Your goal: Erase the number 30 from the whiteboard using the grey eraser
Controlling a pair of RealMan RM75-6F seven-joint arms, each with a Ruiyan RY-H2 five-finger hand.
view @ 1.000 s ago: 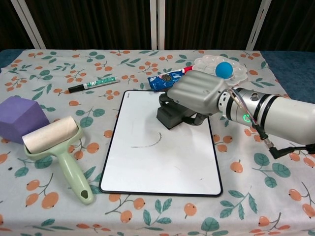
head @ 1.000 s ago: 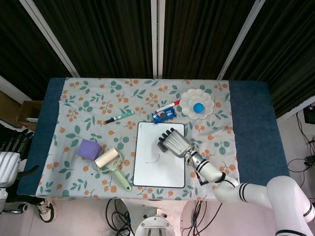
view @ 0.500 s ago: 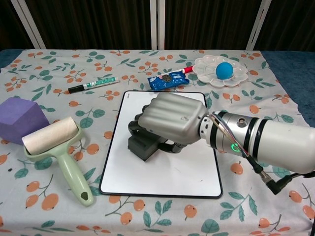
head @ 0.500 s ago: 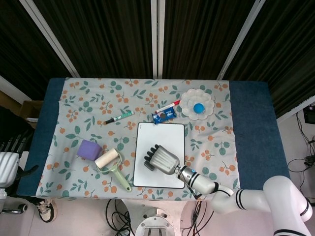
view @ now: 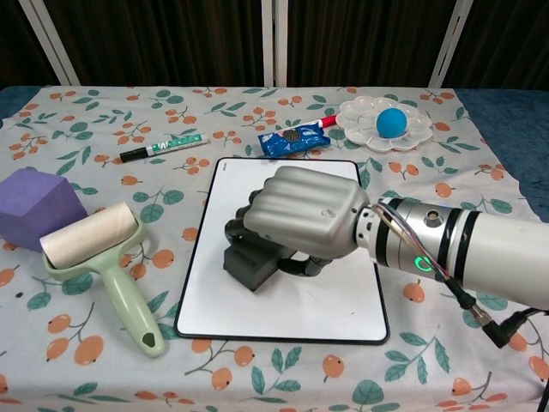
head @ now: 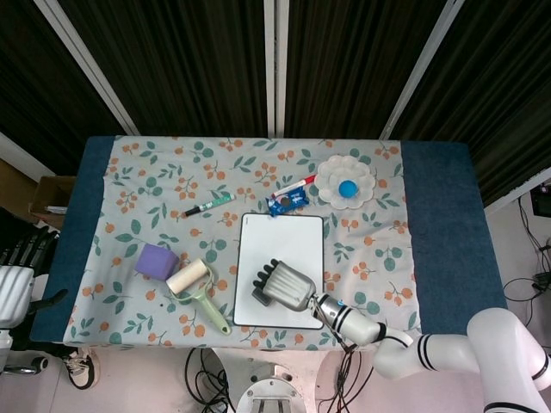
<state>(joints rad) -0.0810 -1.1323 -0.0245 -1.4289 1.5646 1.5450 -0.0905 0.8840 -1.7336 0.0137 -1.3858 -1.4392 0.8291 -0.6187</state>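
The whiteboard point(view: 257, 184) point(head: 293, 237) lies flat mid-table, and its bare surface shows no writing in either view. My right hand point(view: 296, 219) point(head: 282, 285) grips the grey eraser point(view: 247, 266) point(head: 261, 298) and presses it on the board's lower left part. The hand covers much of the board's middle, so any marks under it are hidden. My left hand point(head: 26, 249) hangs off the table's left edge in the head view, fingers apart and holding nothing.
A green lint roller point(view: 103, 257) and a purple block point(view: 34, 206) lie left of the board. Beyond it are a green marker point(view: 163, 148), a blue packet point(view: 292, 139), a red pen point(view: 328, 120) and a white palette point(view: 360, 112) with a blue ball point(view: 390, 121).
My right hand has dragged the eraser from the board's upper right down to its lower left. The curved dark stroke seen a second ago no longer shows.
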